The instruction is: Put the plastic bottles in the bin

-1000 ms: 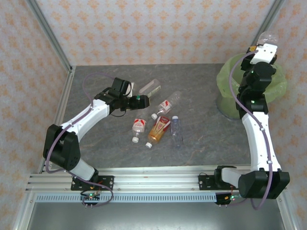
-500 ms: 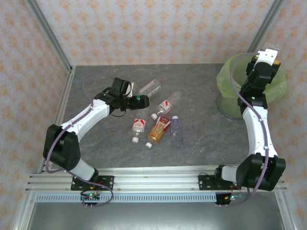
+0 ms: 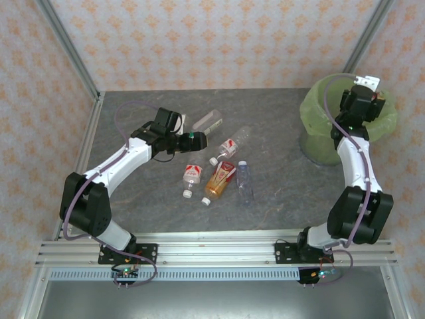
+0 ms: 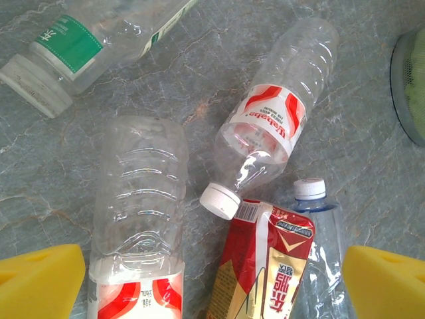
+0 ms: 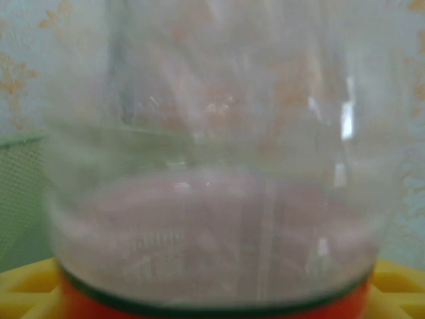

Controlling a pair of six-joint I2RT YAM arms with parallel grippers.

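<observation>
Nearest the arm bases, on the grey worktop (image 3: 285,206), three of the plastic bottles lie side by side: a red-white bottle (image 3: 191,177), an amber bottle (image 3: 220,180) and a white-capped clear bottle (image 3: 245,182). Just behind them lies a slanted bottle (image 3: 233,143) with a red-white label, its cap just beside the amber bottle. Further back a green-label bottle (image 3: 208,120) lies alone.

The left gripper (image 3: 201,141) hovers above this group and holds nothing. From the left wrist, its yellow pads (image 4: 40,282) stand wide apart at the two lower corners, with the bottles on the worktop below.

Farthest away, at the right back corner, the right gripper (image 3: 366,88) hangs over the bin (image 3: 313,133) with its lime-green bag. The right wrist camera has a blurred bottle (image 5: 212,166) very close before the lens, clear, with a red band at its lower edge. The jaws grip this bottle.

I judge that the step in hand is the drop of this bottle into the bin. Five bottles lie on the worktop, so much of the task is left. The next move calls for the right jaws to stand fully apart, so that the bottle falls inside the rim. After that, the left arm should descend on one bottle, probably the slanted bottle, with its pads across the body and without pushing the neighbours.
</observation>
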